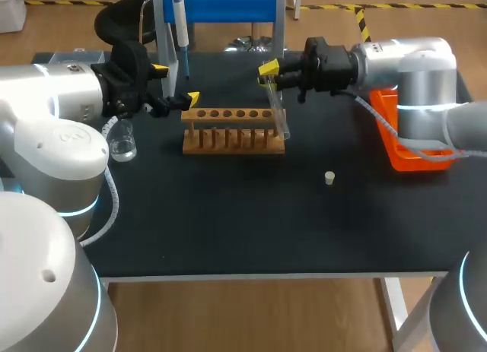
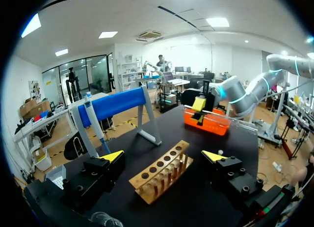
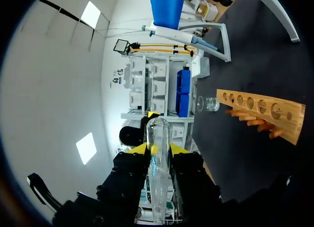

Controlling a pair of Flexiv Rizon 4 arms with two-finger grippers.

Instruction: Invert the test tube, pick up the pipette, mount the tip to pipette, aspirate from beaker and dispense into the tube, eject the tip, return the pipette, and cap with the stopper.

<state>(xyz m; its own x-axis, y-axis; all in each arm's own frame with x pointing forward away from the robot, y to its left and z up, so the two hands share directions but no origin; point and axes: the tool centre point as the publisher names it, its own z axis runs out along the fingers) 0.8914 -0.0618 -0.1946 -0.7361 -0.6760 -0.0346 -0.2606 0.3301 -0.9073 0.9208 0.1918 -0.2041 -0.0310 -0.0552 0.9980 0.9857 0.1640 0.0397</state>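
Observation:
My right gripper (image 1: 268, 71) is shut on a clear test tube (image 1: 278, 112), which slants down beside the right end of the wooden rack (image 1: 232, 130). In the right wrist view the test tube (image 3: 158, 168) lies between the yellow tips of the right gripper (image 3: 158, 149). My left gripper (image 1: 175, 84) stands open and empty behind the rack's left end; the left gripper (image 2: 163, 157) has the rack (image 2: 162, 177) ahead of it. The pipette (image 1: 181, 29) hangs on the blue stand (image 1: 221, 6). A glass beaker (image 1: 122, 143) stands left of the rack, a small stopper (image 1: 329, 178) at front right.
An orange bin (image 1: 396, 131) sits at the table's right edge, under my right arm. The blue stand (image 2: 115, 104) stands along the back edge behind the rack. The black table top (image 1: 228, 223) spreads out in front of the rack.

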